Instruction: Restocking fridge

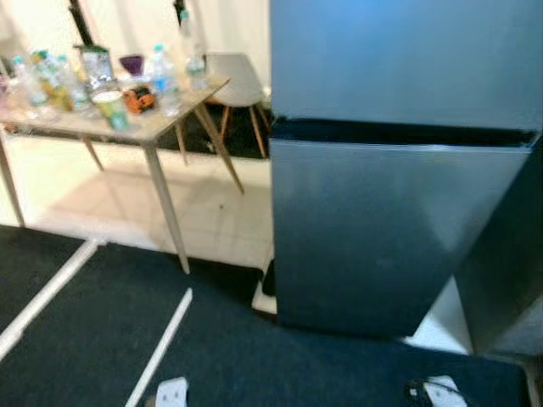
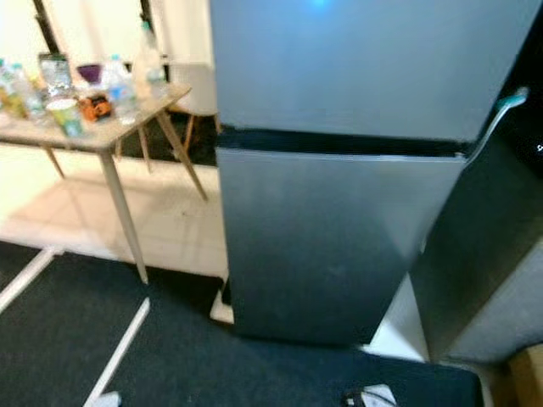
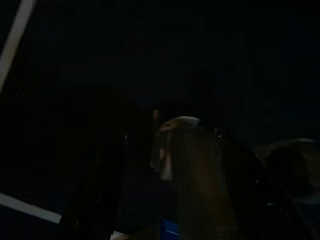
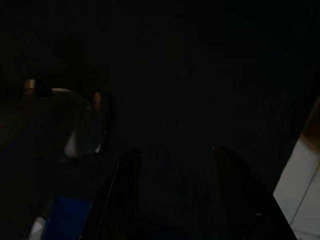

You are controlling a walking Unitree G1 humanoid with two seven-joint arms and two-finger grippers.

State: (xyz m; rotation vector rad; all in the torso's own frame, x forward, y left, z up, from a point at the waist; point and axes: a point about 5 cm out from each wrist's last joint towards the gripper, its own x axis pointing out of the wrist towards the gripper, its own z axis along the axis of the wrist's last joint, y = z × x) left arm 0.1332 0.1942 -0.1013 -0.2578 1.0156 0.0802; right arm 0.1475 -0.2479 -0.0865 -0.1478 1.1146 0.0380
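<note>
The robot faces the closed fridge (image 1: 399, 170), approach step; bottles (image 1: 161, 80) wait on the table (image 1: 161, 127) well left. Both end effectors (image 4: 172, 195) hang empty, fingers apart. Next: open a door.

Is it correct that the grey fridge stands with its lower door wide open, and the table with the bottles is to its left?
Not quite. In the left eye view both doors of the fridge are closed. The table with the bottles is indeed to its left.

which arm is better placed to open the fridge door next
Probably right: the closed fridge stands ahead toward the robot's right, while the table is on its left. Both arms hang idle.
</note>
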